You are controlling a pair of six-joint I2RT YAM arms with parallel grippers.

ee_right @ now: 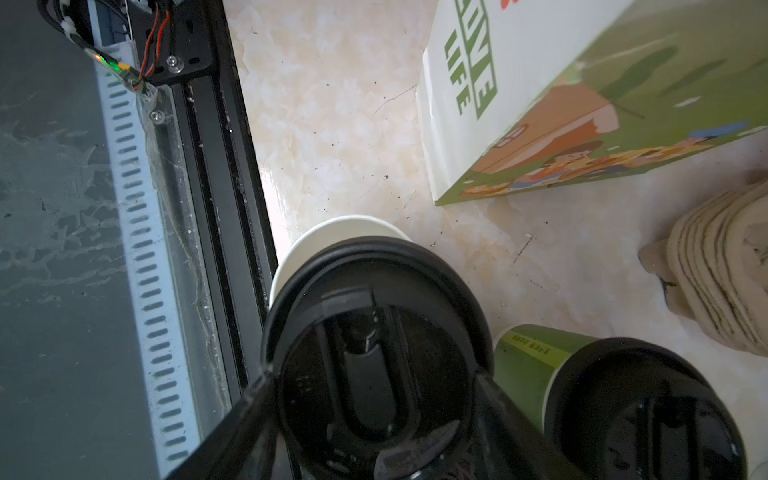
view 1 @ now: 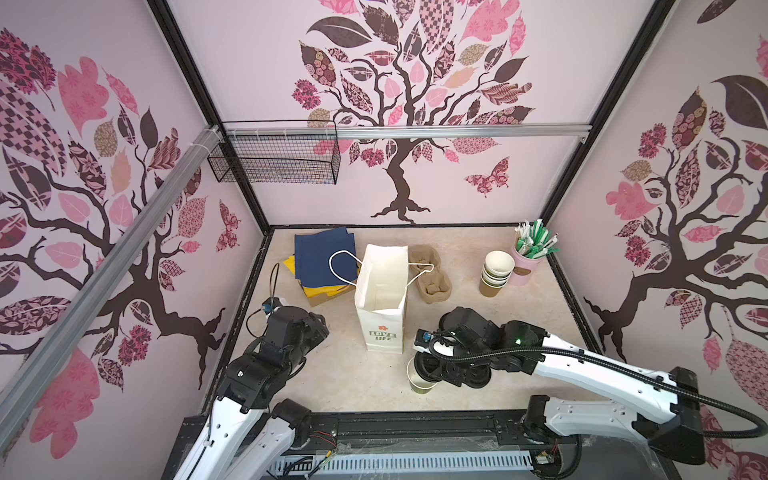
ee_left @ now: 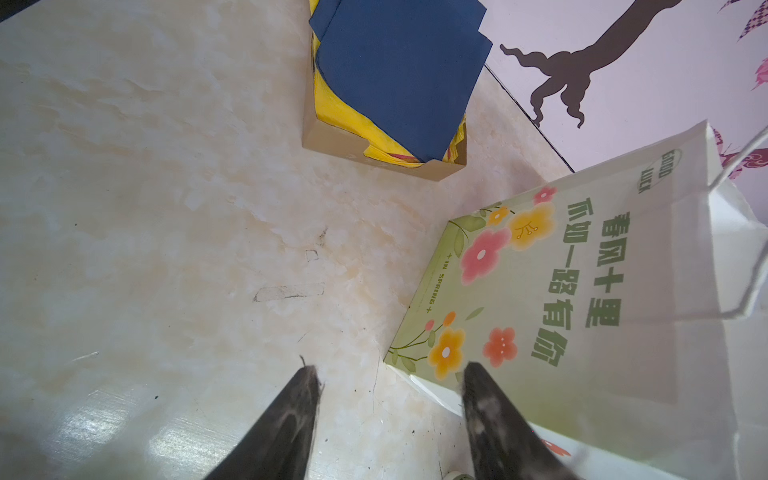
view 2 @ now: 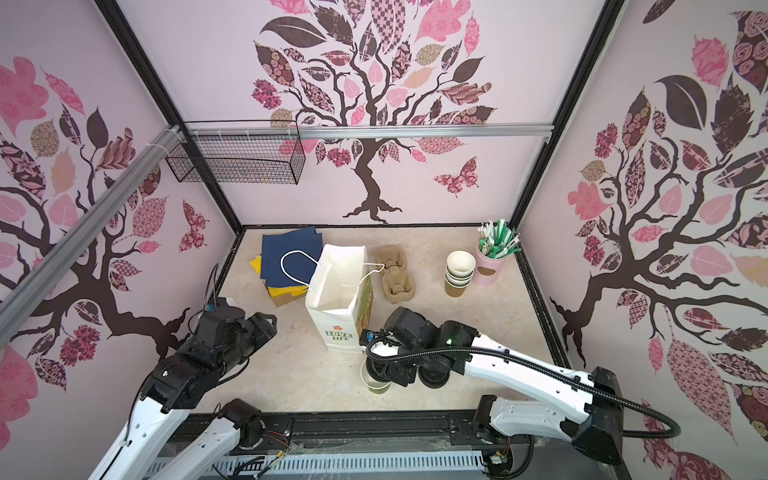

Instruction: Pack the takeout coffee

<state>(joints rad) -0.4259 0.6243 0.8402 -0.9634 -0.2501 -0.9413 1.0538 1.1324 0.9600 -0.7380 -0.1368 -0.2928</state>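
"Looking nearest first, how far had packing got?"

"Nowhere. On the surface [view 1: 332, 382] the right pincer [ee_right: 374, 374] clenched one black lid [ee_right: 374, 328] over the uncapped cup [ee_right: 332, 237]. The capped cup [ee_right: 536, 365] stood beside it: two cups, neither bagged. The left pincer [ee_left: 388, 370] gaped, empty. Beyond stood one open bag [view 1: 380, 320]."

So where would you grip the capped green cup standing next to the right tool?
Take the capped green cup by its paper wall just under the black lid, coming in level from the side. It stands upright, and the lid's overhanging rim would likely stop a slip.
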